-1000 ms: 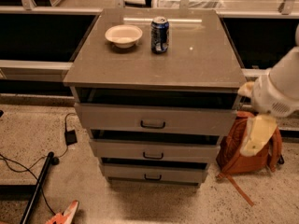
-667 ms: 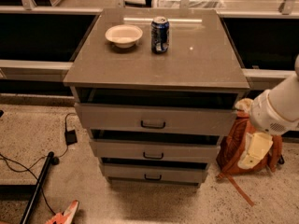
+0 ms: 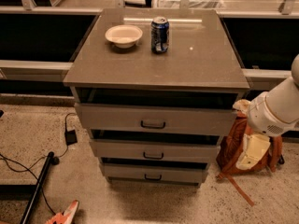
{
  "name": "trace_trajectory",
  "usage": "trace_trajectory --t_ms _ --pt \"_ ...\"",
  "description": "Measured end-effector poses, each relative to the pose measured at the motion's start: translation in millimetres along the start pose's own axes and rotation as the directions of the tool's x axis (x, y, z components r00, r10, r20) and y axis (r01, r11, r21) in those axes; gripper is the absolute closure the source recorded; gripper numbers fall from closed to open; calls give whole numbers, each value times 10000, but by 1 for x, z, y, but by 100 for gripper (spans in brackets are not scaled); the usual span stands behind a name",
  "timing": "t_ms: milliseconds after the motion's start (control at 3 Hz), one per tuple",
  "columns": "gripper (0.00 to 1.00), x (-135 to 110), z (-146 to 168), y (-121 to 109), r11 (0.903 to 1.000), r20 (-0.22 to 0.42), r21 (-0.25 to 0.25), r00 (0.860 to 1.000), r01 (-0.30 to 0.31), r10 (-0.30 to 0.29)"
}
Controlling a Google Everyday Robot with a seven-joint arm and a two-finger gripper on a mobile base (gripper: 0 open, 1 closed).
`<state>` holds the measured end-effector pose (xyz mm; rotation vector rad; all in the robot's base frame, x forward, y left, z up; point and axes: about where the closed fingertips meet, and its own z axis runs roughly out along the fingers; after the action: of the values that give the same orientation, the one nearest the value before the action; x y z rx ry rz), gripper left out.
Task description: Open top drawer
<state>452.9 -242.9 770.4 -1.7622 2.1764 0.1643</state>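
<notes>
Grey top drawer (image 3: 117,118), dark gap above (loop handle (image 3: 153,124) centred) | gripper (image 3: 252,152) low at right, state unclear

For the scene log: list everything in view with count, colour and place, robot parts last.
cabinet top: 1, grey-brown, centre
bowl: 1, cream, on cabinet top, back left
soda can: 1, blue, upright, right of bowl
top drawer: 1, grey, just under cabinet top
lower drawers: 2, grey, stacked below top drawer
backpack: 1, orange-brown, floor right of the drawers
power adapter: 1, black, floor at left
arm: 1, white, right edge
gripper: 1, pale yellow, in front of backpack, right of drawers
</notes>
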Motion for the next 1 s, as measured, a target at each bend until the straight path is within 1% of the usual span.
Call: trace_trajectory --t_ms 333,667,1000 --pt "0 5 21 -17 9992 315 275 9991 280 -289" --pt "0 0 58 -45 9957 779 475 9935 797 -832" --pt "0 -8 90 -72 9937 1251 482 9864 1016 -1069"
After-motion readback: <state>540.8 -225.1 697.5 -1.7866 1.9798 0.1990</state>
